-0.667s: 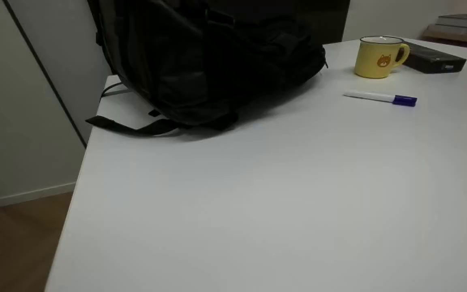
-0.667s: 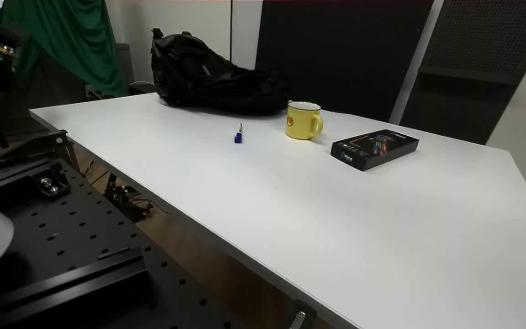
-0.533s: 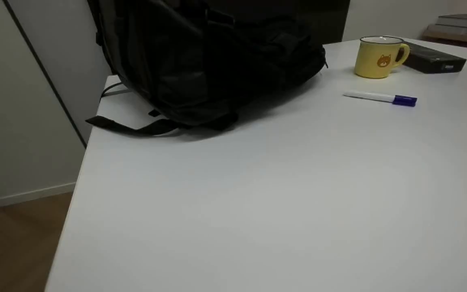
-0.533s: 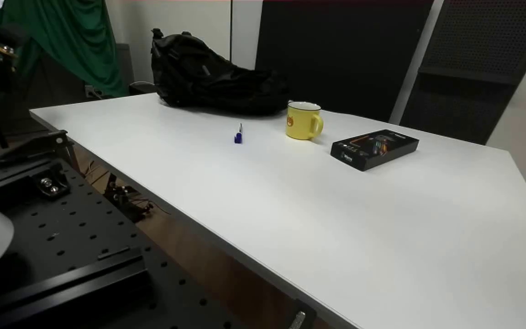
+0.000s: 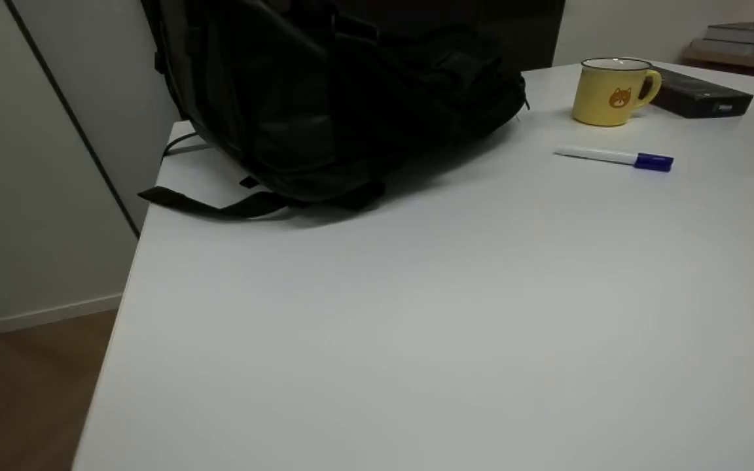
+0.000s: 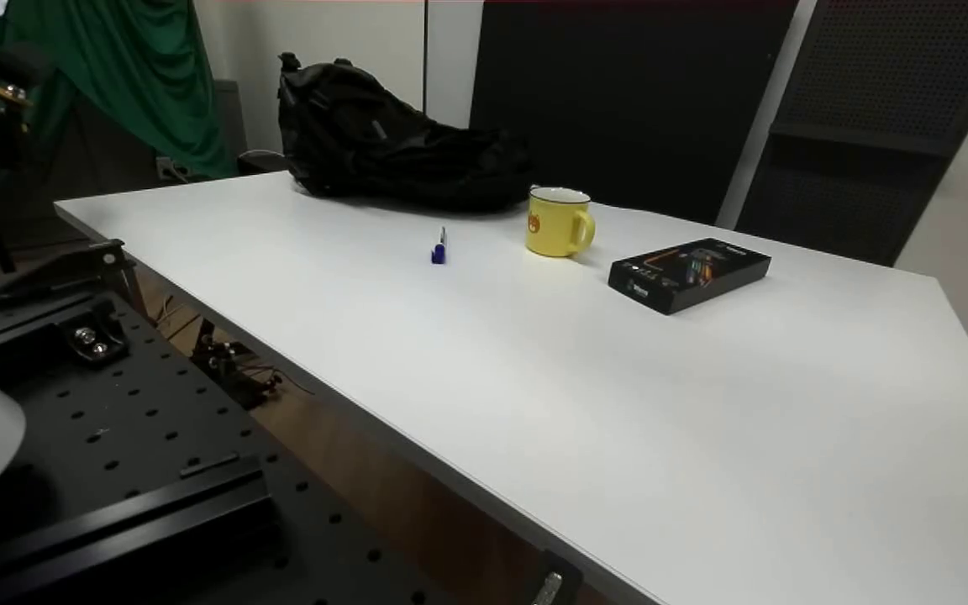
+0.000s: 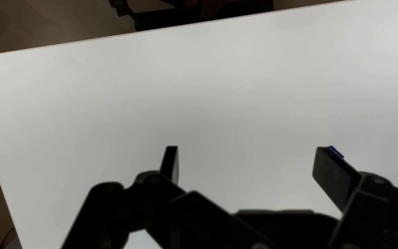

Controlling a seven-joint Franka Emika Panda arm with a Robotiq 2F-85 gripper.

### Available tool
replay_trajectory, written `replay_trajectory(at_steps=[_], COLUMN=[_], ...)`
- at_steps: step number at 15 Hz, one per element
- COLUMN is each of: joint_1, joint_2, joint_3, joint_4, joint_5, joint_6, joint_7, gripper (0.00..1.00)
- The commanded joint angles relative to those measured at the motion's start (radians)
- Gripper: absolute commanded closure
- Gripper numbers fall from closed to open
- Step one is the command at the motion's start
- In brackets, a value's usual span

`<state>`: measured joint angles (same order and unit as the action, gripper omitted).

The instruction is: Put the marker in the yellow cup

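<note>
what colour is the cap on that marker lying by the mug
Dark bluish purple; the marker's cap shows best in an exterior view.

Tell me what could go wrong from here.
1. Rolling: the thin marker lies flat on the white table, so a nudge might shift it.
2. Missed grasp: in the wrist view a sliver of blue, likely the marker's cap, shows outside one finger; lowering the open gripper straight down could miss it.
3. Tipping: the upright yellow mug could topple if bumped during insertion.
</note>
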<state>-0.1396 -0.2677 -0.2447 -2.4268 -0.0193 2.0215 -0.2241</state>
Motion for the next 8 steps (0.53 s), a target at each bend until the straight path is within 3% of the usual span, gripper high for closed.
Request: replay_trajectory(at_steps=[1,8], joint_1=[-0.012,0.119], joint_2=[0.001,0.067], joint_3=[0.011,0.152], joint_4=[0.001,-0.069], joint_5=[0.003,0.041], joint_6=[-0.001,0.128], joint_7=[-0.003,-0.038], gripper=[0.0,0.0])
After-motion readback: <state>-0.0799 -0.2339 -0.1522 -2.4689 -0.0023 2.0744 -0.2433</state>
